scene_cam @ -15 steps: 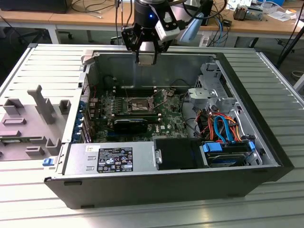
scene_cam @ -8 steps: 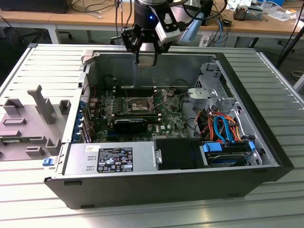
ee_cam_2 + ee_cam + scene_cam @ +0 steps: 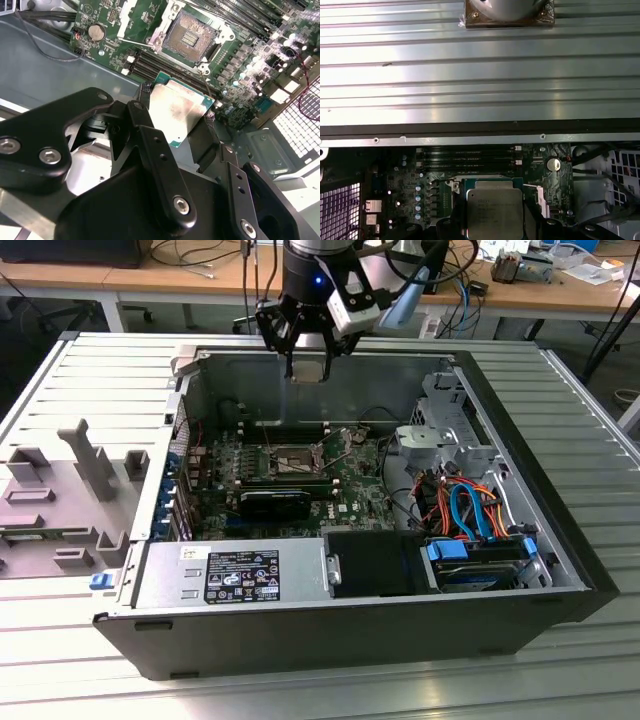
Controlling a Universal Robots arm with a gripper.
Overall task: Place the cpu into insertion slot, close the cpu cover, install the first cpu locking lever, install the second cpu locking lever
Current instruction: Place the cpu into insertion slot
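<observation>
Ok so the hand (image 3: 307,366) is up near the back wall of the open PC case (image 3: 350,640), clamped on the cpu (image 3: 179,112) by two opposite edges. You can see the chip's metal top in both wrist views. It's up in the air, well clear of the green motherboard (image 3: 345,485). The insertion slot (image 3: 190,36) sits uncovered on the board, contact field showing. The case lies on the ribbed metal tabletop (image 3: 580,410).

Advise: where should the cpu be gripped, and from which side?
Probably take the cpu by two opposite edges, from above its metal top: thin and flat, only the edges offer hold. The end effector clamps it so now.
</observation>
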